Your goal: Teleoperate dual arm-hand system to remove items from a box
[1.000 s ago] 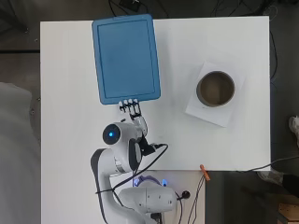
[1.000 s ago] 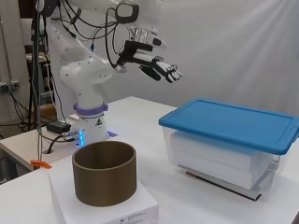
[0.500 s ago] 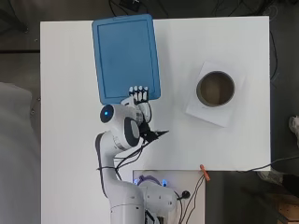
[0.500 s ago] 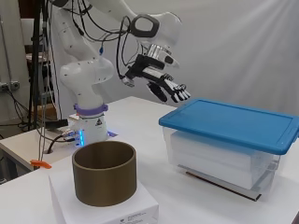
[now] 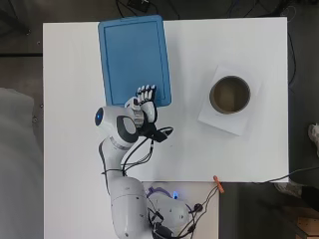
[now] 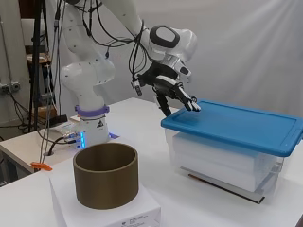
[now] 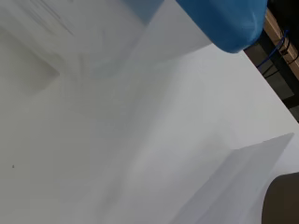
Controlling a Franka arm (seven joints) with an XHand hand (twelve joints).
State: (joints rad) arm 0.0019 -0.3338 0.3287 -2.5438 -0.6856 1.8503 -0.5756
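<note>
A clear plastic box with a blue lid stands on the white table; the lid is shut on it and hides what is inside from above only. My hand hangs over the lid's near edge, fingers straight and pointing down at the lid. In the side view the hand is at the lid's left corner, fingertips touching or just above it. In the wrist view a corner of the blue lid shows over the white table.
A brown cardboard cylinder, open at the top, stands on a flat white box to the right; the same brown cylinder is in the side view's foreground. A small orange thing lies at the table's near edge beside cables.
The arm has reached forward and lowered. The hand went from high above the table to the near edge of the blue lid, fingers now pointing down.
</note>
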